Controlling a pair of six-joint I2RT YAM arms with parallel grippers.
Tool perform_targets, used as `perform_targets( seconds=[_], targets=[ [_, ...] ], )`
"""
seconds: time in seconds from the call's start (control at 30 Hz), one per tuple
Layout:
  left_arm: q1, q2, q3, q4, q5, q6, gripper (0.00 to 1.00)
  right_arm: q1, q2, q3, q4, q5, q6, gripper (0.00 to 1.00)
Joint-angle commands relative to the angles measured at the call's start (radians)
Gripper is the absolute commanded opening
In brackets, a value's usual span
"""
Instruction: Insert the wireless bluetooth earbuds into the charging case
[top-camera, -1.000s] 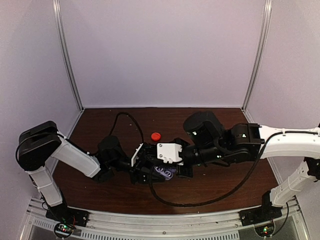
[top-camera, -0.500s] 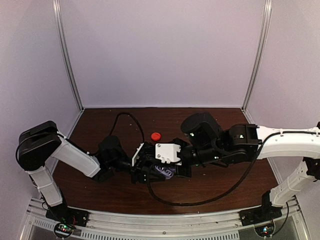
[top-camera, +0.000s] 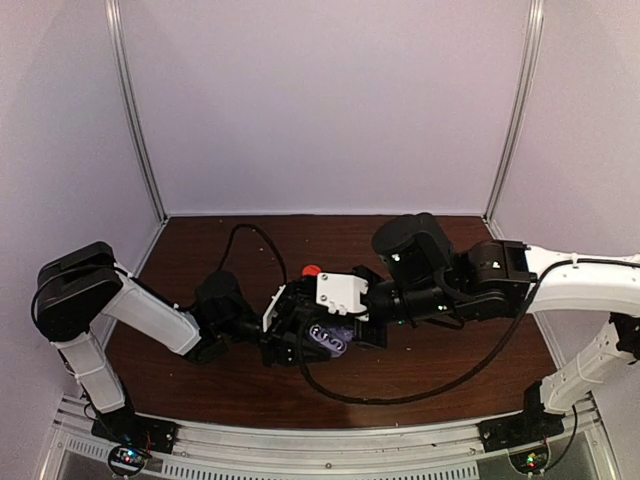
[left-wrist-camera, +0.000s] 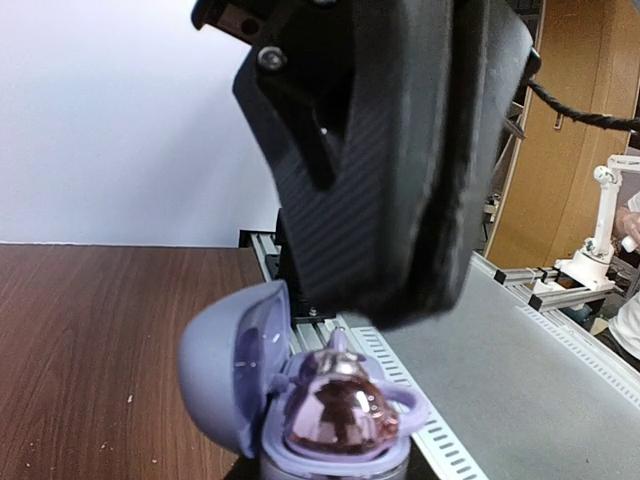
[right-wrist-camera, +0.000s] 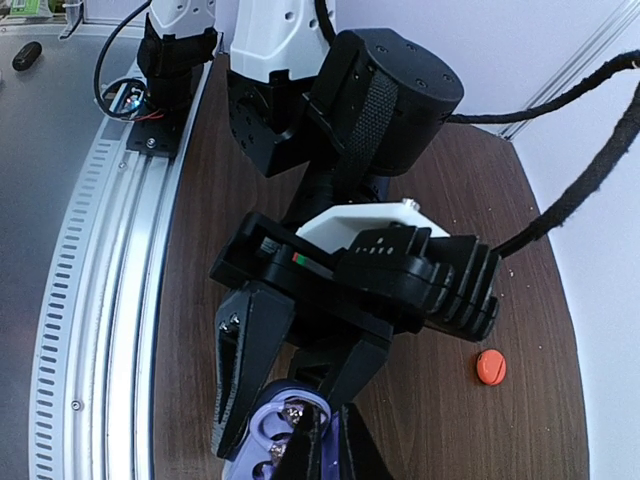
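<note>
Both arms meet at the middle of the worktop (top-camera: 430, 238), low and close together. The left gripper (right-wrist-camera: 282, 420) comes in from the left, and its two black fingers (right-wrist-camera: 243, 365) stand either side of the purple charging case (top-camera: 328, 338), clamped on its base and holding it just above the wood.

The case is open. In the left wrist view its lid (left-wrist-camera: 225, 368) is tipped back to the left, and a shiny pinkish earbud (left-wrist-camera: 335, 412) sits in the cradle, rounded side up. How deep it is seated cannot be told from here.

The right gripper (left-wrist-camera: 395, 305) hangs directly over that cradle, tips pointing down at the earbud with a clear gap beneath them. Its fingers are drawn in tight, almost edge to edge. Nothing shows between them, though the tips are dark and seen from one side only. From the right wrist camera they narrow to a point right above the case's near rim.

Behind the two grippers a small red disc (right-wrist-camera: 490, 367) lies flat on the worktop, well apart from the case, with neither arm touching it. A black cable (top-camera: 420, 395) loops across the near side of the worktop under the right arm.
</note>
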Motion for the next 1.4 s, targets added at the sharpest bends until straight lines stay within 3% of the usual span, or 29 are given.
perform_targets(
  seconds=[0.0,1.37],
  targets=[
    [0.002,-0.025,0.018,0.063,0.008,0.012,0.00,-0.005,-0.060,0.030,-0.020,0.012,0.045,0.08],
    [0.002,-0.031,0.009,0.092,0.009,-0.004,0.00,-0.005,0.006,-0.041,-0.065,0.020,0.041,0.07]
  ],
)
